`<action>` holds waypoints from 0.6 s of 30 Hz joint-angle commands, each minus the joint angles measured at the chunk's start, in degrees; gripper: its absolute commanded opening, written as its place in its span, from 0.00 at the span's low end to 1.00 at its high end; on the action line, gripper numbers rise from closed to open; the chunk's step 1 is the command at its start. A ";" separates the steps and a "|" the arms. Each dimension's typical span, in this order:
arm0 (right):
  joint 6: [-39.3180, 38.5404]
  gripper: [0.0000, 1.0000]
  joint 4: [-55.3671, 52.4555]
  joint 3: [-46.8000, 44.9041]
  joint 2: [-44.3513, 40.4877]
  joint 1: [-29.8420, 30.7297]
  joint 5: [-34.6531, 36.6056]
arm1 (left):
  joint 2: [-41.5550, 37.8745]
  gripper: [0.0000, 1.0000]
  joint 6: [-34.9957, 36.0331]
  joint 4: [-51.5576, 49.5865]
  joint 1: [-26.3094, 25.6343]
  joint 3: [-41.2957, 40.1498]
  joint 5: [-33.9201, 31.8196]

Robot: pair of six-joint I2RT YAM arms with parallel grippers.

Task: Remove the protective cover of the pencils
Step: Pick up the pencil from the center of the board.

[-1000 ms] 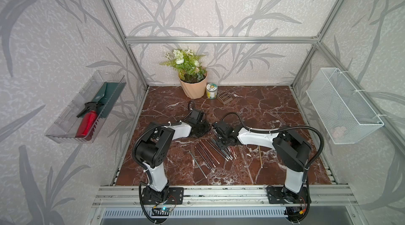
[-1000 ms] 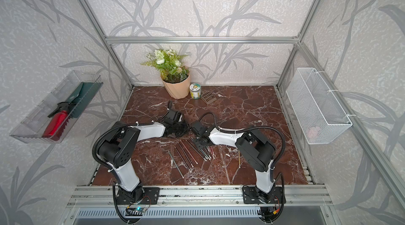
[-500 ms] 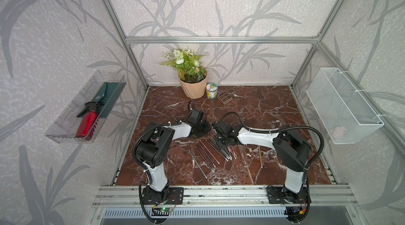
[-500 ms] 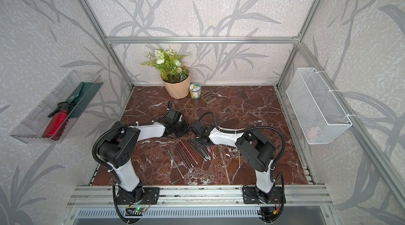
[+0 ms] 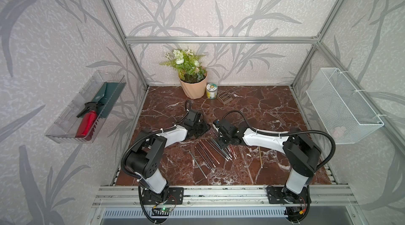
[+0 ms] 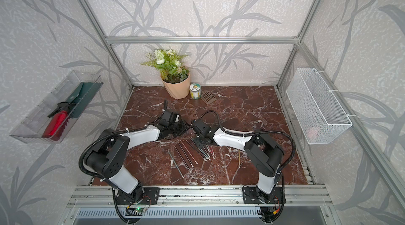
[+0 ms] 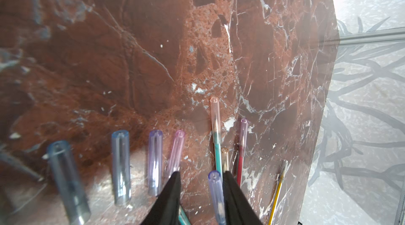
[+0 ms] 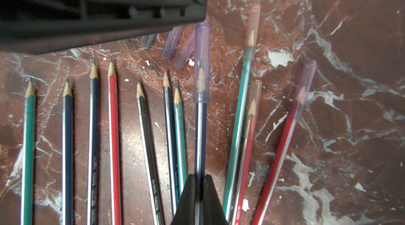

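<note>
On the red marble tabletop [image 5: 263,107], the two arms met nose to nose over a fan of pencils. In both top views their elbows had swung outward from where they were a second earlier; the grippers still stood close together. The right gripper [image 8: 199,176] was pressed shut on the barrel of a dark blue pencil [image 8: 200,136], holding its covered tip out toward the left gripper [image 7: 200,173]. That gripper's jaws stood spread, with the pencil's blue-purple cap [image 7: 215,191] between them, close against one finger but not pinched. The cap sat fully over the point, so this pull had, by the look of it, yet to be made, and the left jaws would have to close on the cap first. Beside the held pencil lay seven bare-tipped pencils [image 8: 114,136] in a row and three capped pencils [image 8: 238,125]. A yellow pencil [image 5: 260,157] lay well apart, its tip too small to judge. Loose caps [image 7: 120,166] lay just beyond the bare points, which put the job at roughly two thirds done.
</note>
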 commanded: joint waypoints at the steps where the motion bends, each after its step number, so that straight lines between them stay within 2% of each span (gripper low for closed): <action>1: -0.04 0.00 2.06 -1.71 -3.41 -0.21 -1.46 | -1.93 0.40 0.06 0.60 -0.39 -1.18 -1.15; 8: 0.05 0.00 2.93 -2.55 -4.90 -0.18 -2.28 | -5.27 0.48 -0.33 2.58 -0.34 -3.74 -1.62; 18: 0.21 0.00 3.63 -0.91 -4.26 1.00 -3.59 | -6.83 0.54 -2.23 9.89 -0.52 -7.01 1.15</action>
